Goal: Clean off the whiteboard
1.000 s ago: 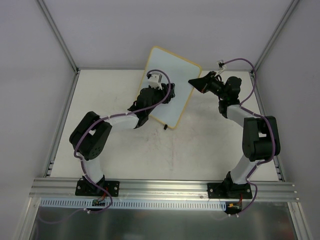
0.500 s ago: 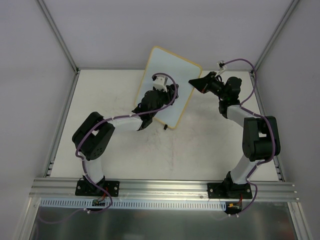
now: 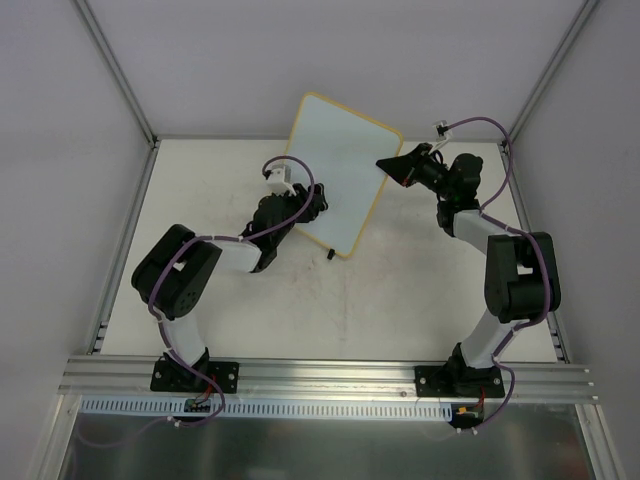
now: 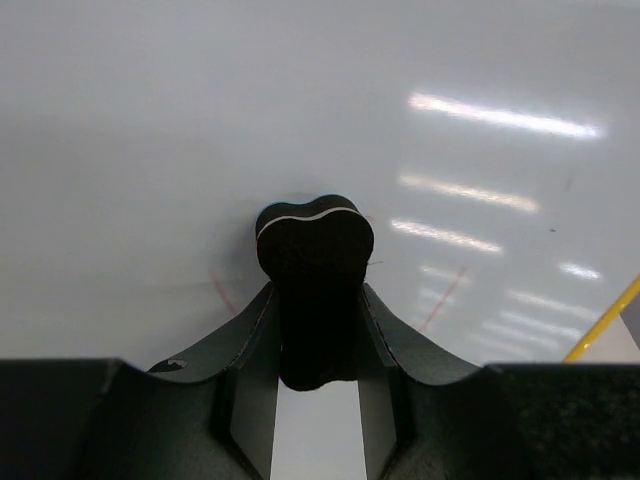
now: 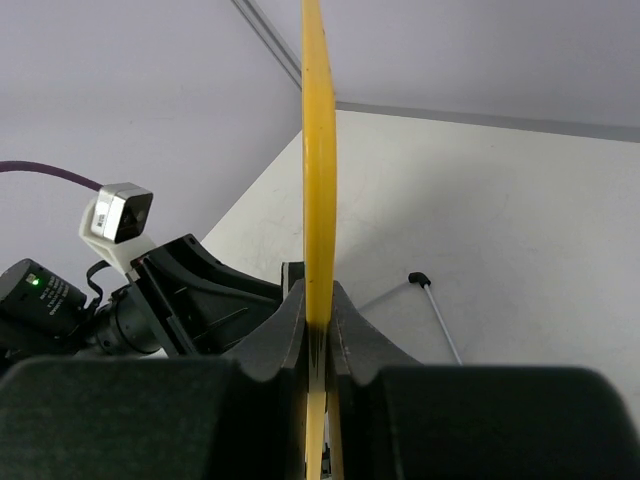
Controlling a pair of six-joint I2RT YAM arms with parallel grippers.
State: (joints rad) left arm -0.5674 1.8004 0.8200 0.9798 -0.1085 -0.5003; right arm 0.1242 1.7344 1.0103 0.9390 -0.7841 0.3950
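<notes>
The whiteboard (image 3: 340,160) stands tilted on the table, white with a thin yellow rim. My right gripper (image 3: 386,165) is shut on its right edge; in the right wrist view the yellow rim (image 5: 319,150) runs straight up between the jaws of my right gripper (image 5: 320,310). My left gripper (image 3: 305,205) is shut on a small black eraser block (image 4: 314,290) and presses it against the board's face (image 4: 300,100) near its lower left part. Faint red marks (image 4: 445,298) show on the board beside the eraser.
A thin black foot (image 3: 329,256) sticks out below the board's lower edge; it also shows in the right wrist view (image 5: 430,300). Grey walls and metal posts (image 3: 115,70) close in the table on the far and lateral sides.
My left gripper with the eraser has slid left and down across the board, from its middle towards its lower left edge. The right arm and the board have stayed still.
</notes>
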